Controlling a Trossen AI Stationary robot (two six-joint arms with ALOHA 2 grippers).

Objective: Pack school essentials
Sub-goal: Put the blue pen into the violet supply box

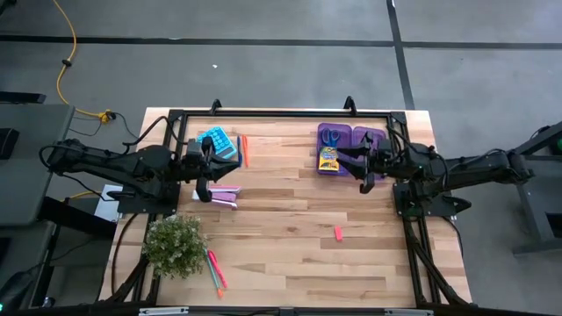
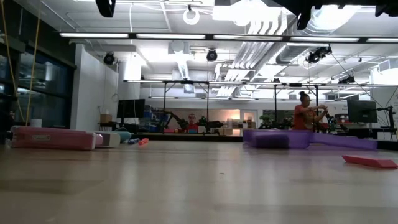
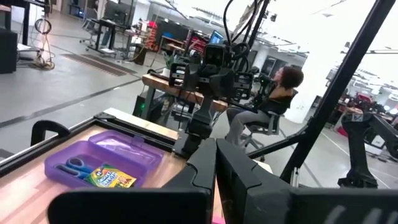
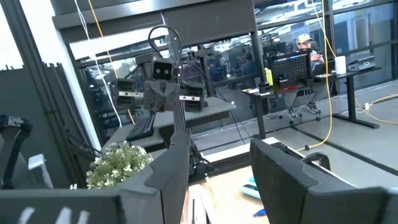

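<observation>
— Status of left gripper (image 3: 216,149)?
— Held high off the table (image 1: 290,211), on the left side, above the spot between blue pack (image 1: 218,140) and pink box (image 1: 226,195). Fingers (image 3: 199,171) pressed together, no real gap. Nothing gripped.

— Right gripper (image 4: 219,149)?
— Held high as well, on the right side, above case (image 1: 369,138). Fingers (image 4: 168,174) partly open. Nothing between them.

— Condition of case?
— Lying open and flat near the right arm. Scissors (image 1: 331,136) and crayon box (image 1: 328,160) inside the half nearer the table's middle, touching or nearly so. Both plainly seen in the left wrist view too, scissors beside crayon box.

— Items outside the case?
— Orange pen (image 1: 244,149) on the wood just beside blue pack, on the side facing the case. Eraser (image 1: 338,233) alone on bare wood, well apart from case and from both grippers. Pens (image 1: 213,268), pink and green among them, bunched just beside plant (image 1: 176,244) on the left side, well apart from case. Exact count of that bunch: cannot tell.

— Contact with any item?
— Neither gripper touching stationery, case or plant.

— Low view?
— Pink box at the left, case at the right, eraser lying flat nearer the camera. Only the arms' undersides showing along the top edge.

— Beyond the table?
— Person (image 3: 273,99) seated on a chair in the left wrist view.
</observation>
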